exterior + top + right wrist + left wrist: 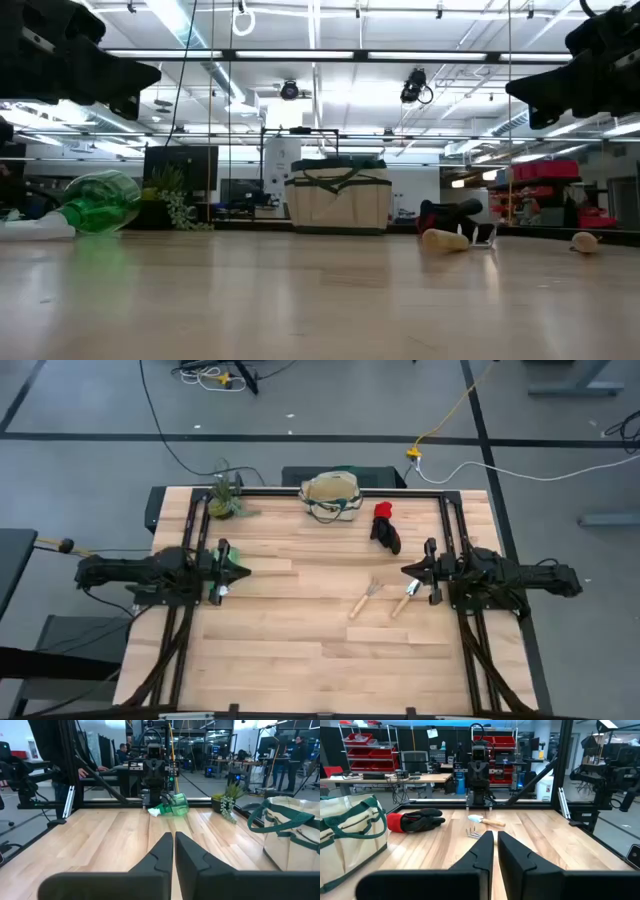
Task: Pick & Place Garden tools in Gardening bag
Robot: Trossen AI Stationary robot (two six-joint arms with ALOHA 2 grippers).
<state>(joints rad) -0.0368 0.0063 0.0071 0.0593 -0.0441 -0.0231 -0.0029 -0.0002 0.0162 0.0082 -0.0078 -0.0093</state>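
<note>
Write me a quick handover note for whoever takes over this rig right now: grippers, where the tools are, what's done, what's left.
Left gripper and right gripper: both shut, empty, parked at the table's sides.
Gardening bag stands at the far edge; no tool visibly inside.
Glove lies right of the bag; rake and trowel lie before the right gripper; green plastic item lies by the left gripper.
Done: nothing. Left: all four.

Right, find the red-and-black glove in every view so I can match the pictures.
High view: glove at the table's far edge, right of the gardening bag.
Low view: glove right of the bag.
Left wrist view: glove beside the bag.
Right wrist view: not visible.
Shared landmark: the bag.
</note>
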